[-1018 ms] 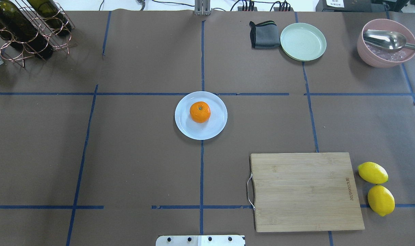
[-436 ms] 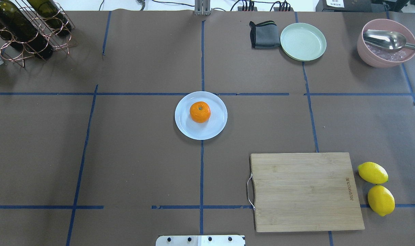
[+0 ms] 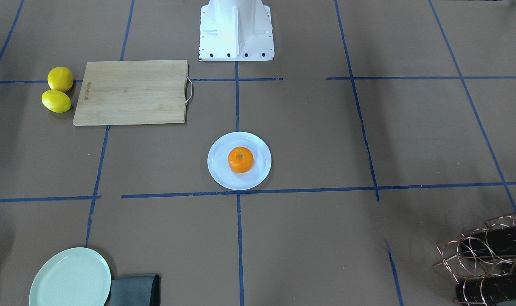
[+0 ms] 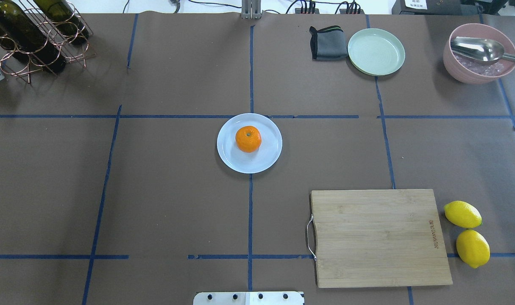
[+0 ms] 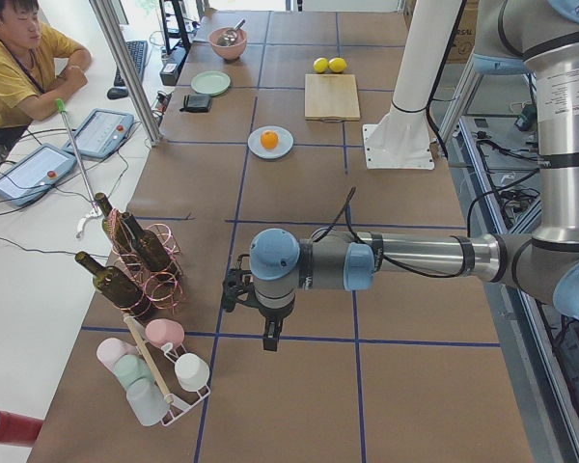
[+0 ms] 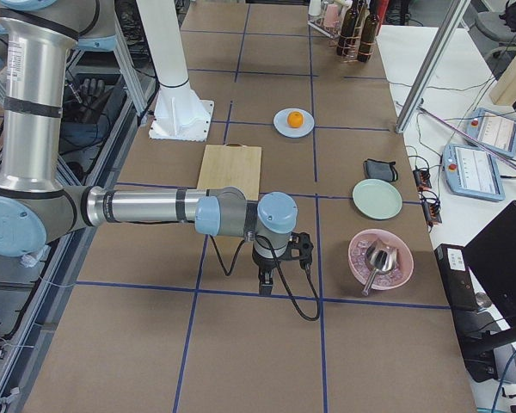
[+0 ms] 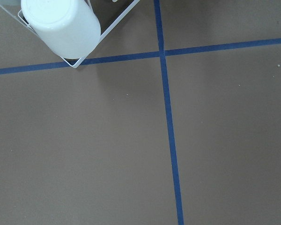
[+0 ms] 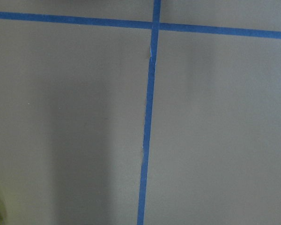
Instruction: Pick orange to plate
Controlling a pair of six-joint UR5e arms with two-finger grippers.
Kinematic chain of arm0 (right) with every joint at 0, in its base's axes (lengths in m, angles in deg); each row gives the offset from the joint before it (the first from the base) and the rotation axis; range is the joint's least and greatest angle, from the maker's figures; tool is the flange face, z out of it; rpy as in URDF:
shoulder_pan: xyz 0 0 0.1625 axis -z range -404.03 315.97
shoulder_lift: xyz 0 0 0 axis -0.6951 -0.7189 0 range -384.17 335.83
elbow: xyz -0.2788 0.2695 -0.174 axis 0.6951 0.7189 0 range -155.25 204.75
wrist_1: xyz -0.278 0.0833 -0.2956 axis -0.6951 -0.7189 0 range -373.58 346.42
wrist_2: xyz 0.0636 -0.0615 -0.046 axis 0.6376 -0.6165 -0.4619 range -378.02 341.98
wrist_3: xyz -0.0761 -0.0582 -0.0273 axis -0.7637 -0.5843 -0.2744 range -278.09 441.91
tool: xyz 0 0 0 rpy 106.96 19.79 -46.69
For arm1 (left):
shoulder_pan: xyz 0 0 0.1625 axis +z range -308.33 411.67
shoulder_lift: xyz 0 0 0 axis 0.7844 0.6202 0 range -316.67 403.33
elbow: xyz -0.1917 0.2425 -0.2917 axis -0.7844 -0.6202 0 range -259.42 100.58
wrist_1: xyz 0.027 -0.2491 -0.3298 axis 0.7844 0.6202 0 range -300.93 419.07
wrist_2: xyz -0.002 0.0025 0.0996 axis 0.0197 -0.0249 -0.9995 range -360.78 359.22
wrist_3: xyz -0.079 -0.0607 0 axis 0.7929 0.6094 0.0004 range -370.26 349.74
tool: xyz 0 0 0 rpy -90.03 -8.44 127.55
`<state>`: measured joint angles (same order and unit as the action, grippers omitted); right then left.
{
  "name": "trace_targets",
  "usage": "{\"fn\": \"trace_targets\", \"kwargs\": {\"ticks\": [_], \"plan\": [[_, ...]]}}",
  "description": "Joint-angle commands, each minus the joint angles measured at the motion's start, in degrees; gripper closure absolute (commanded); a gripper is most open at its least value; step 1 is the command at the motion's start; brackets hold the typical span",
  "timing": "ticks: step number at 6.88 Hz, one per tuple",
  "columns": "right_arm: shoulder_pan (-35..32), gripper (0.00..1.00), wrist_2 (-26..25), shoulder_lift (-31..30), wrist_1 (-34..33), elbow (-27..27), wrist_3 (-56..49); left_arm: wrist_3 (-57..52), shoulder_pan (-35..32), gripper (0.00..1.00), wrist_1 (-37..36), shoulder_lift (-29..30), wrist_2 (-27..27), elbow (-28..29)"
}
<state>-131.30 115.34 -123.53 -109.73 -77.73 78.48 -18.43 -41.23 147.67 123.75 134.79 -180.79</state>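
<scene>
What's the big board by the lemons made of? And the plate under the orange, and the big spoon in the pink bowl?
Cutting board: looks like pale wood or bamboo, matte, with grain strips showing. Plate: smooth, slightly glossy, bluish-white; ceramic or plastic, hard to tell. Spoon: shiny silver metal, it mirrors the light.

The setting was a robotics laboratory. The brown-covered table (image 4: 176, 190) carried a blue tape grid (image 4: 251, 72) and a bolted white arm pedestal (image 3: 235, 29); an operator (image 5: 14, 72) sat alongside it beside two control pendants (image 5: 103, 132).
</scene>
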Motion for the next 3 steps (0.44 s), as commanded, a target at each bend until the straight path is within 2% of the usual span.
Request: {"fn": "trace_targets", "kwargs": {"ticks": [1, 3], "plan": [[0.07, 0.00, -0.03, 0.13, 0.00, 0.00, 0.00, 0.00, 0.00, 0.00, -0.01, 0.00, -0.14, 0.03], [0.07, 0.00, -0.03, 0.13, 0.00, 0.00, 0.00, 0.00, 0.00, 0.00, 0.08, 0.00, -0.13, 0.03]]}}
